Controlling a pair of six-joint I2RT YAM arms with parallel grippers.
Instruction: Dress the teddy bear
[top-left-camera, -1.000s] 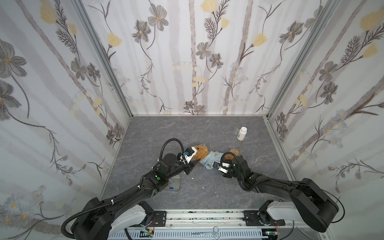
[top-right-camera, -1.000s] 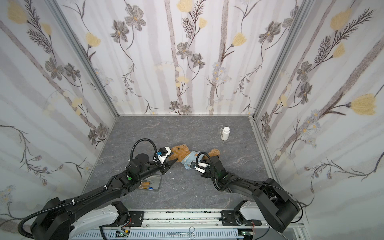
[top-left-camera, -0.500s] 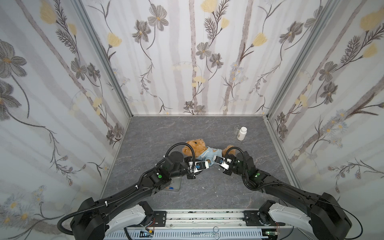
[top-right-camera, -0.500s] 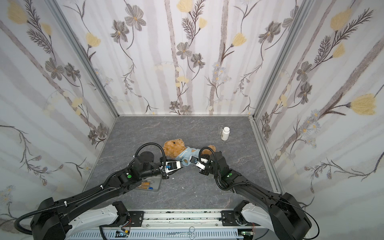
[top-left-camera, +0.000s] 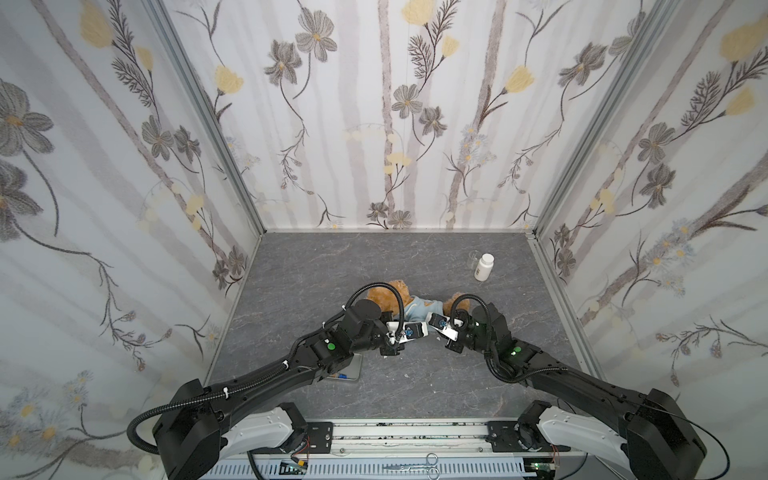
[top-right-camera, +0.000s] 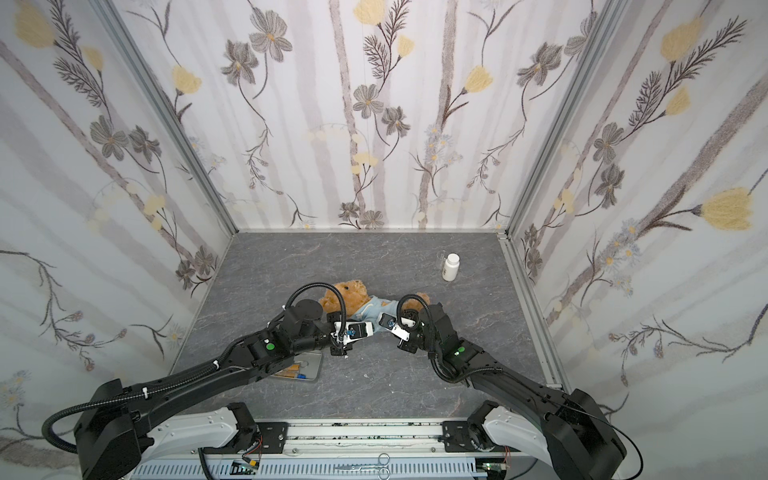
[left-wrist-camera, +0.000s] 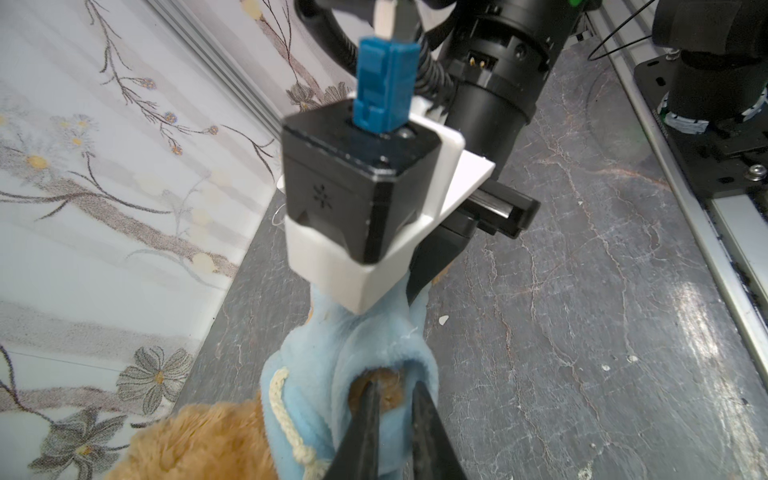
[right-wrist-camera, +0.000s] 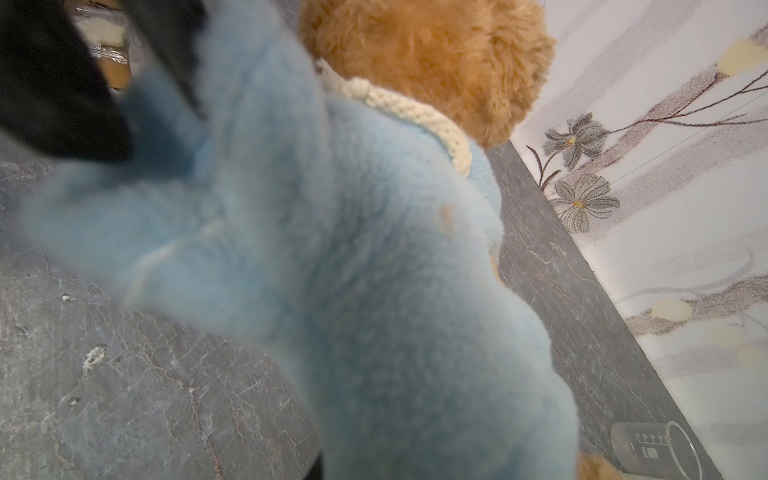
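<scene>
The teddy bear (top-left-camera: 384, 296) (top-right-camera: 347, 293), golden-brown and curly, lies on the grey floor with its head to the left. It wears a light blue shirt (top-left-camera: 417, 306) (left-wrist-camera: 332, 353) with a cream cord. My left gripper (left-wrist-camera: 395, 383) is open at the rim of a shirt opening, one finger inside against brown fur and one outside. My right gripper (left-wrist-camera: 411, 291) faces it closely, shut on a stretched peak of the same shirt. In the right wrist view the shirt (right-wrist-camera: 332, 249) fills the frame and partly hides the jaws, with the bear's head (right-wrist-camera: 424, 50) beyond.
A white bottle (top-left-camera: 484, 267) (top-right-camera: 451, 267) and a small clear beaker (top-left-camera: 472, 259) (right-wrist-camera: 656, 451) stand at the back right. A clear flat box (top-left-camera: 349, 370) (top-right-camera: 305, 368) lies under my left arm. Scissors (top-left-camera: 411, 467) lie on the front rail. Papered walls close three sides.
My left gripper has swung from beside the bear's head to the shirt's near edge and is open there. The right gripper shifted slightly and tightened. The bear's head has moved a little left and back.
</scene>
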